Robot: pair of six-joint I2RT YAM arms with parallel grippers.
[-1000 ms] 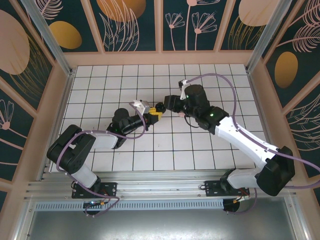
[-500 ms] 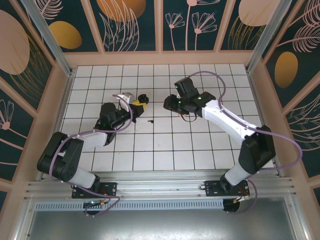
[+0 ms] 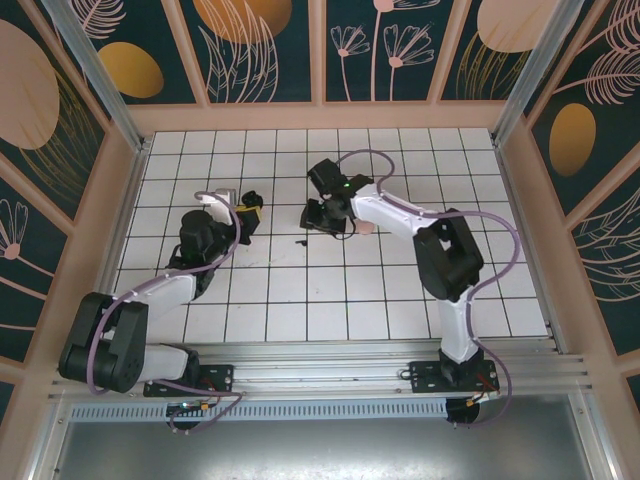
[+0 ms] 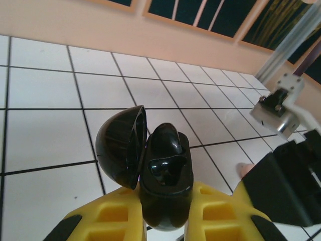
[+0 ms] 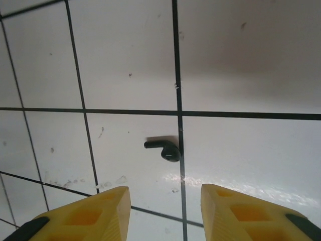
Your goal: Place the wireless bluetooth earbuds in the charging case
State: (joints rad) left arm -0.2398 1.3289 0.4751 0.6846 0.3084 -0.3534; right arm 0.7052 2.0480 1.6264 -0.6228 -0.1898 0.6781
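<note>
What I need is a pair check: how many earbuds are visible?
1: an earbud on the tiles before the right tool. Another may sit inside the open charging case; unclear.

No text, label, brand, number or sign can be read anywhere in these views, whether on the arms, the charging case, the tiled bench or the painted wall panels.

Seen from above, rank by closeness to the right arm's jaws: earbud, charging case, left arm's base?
1. Small black earbud, on the centre tiles.
2. Open black charging case, further left.
3. Left arm's black base, at the near edge.
</note>
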